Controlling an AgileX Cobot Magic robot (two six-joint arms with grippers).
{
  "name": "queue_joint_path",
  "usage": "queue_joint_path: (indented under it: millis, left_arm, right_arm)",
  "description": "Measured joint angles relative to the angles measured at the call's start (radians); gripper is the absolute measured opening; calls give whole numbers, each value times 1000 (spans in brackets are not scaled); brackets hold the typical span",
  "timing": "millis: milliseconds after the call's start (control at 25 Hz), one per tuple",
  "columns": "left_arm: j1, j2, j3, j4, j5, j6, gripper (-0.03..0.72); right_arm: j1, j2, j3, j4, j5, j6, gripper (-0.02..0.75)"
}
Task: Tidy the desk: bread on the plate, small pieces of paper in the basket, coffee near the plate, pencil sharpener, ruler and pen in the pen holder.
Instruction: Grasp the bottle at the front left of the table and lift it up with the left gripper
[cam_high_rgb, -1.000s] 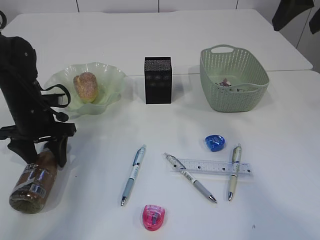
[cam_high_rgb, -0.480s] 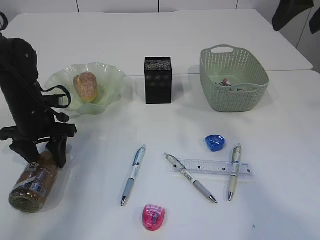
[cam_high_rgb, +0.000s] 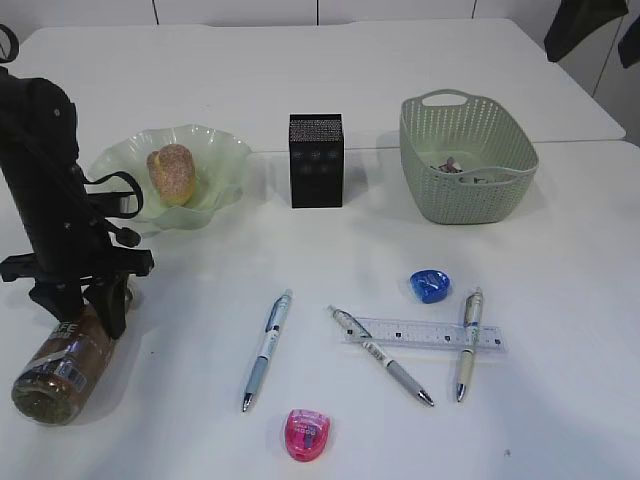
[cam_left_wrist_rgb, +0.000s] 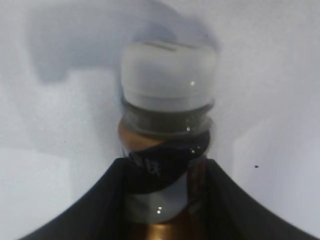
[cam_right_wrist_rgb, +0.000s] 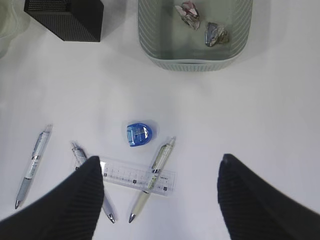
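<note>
**Coffee pickup in hand**

Coffee bottle (cam_high_rgb: 62, 362) lies on its side near the desk's (cam_high_rgb: 560, 390) front-left corner. Left gripper (cam_high_rgb: 88, 306) straddles its neck, fingers flanking without clearly clamping. Right gripper (cam_right_wrist_rgb: 160, 192) hangs spread. Next: clamp, lift, stand it beside the plate (cam_high_rgb: 225, 150).

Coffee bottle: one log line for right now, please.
coffee: lying on desk | left gripper: jaws astride its neck | bread: on plate | right gripper: open, idle

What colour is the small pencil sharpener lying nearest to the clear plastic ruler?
Blue. The small blue pencil sharpener shows best in the right wrist view.
</note>
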Motion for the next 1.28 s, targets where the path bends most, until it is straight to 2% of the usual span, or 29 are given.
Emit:
queue_joint_path:
  millis: [160, 760, 1280]
  left_arm:
    - [0, 0, 0, 0, 8, 16, 269]
    - [0, -2, -24, -8, 54, 21, 265]
    - [0, -269, -24, 10, 61, 21, 265]
  right_arm:
    - [0, 0, 0, 0, 0, 0, 554]
    - [0, 0, 0, -2, 0, 0, 553]
    - [0, 0, 0, 1, 0, 0, 552]
